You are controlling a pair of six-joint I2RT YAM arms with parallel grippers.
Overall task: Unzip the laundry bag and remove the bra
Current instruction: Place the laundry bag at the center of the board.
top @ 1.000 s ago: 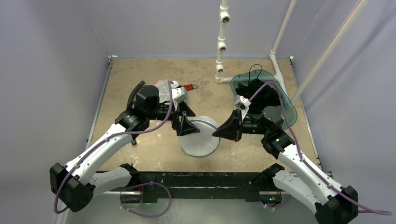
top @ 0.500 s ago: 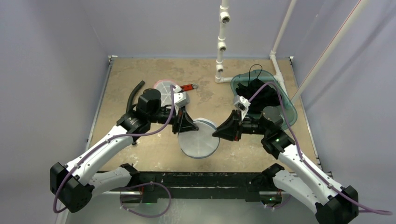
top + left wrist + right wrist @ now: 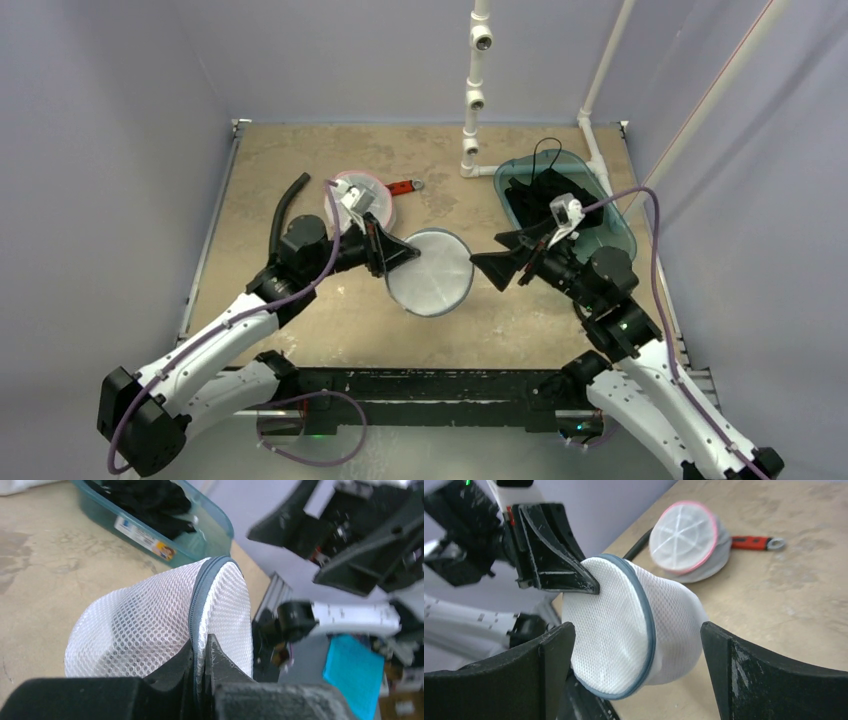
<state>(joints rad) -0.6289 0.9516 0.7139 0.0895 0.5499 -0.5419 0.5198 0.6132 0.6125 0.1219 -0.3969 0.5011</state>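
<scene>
White mesh cloth laundry bag (image 3: 430, 272), grey fabric trim; matt mottled rough worktop (image 3: 290, 160); glossy translucent plastic bin (image 3: 205, 535).

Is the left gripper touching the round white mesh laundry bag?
Touching. The left wrist view shows the left gripper pinched shut on the round white mesh laundry bag, at its grey zippered rim.

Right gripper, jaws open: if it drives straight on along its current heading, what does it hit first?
The white mesh laundry bag with the grey zipper rim, pinched at its edge by the left gripper. In the wrist view it sits centred ahead of the right gripper; distance unclear.
</scene>
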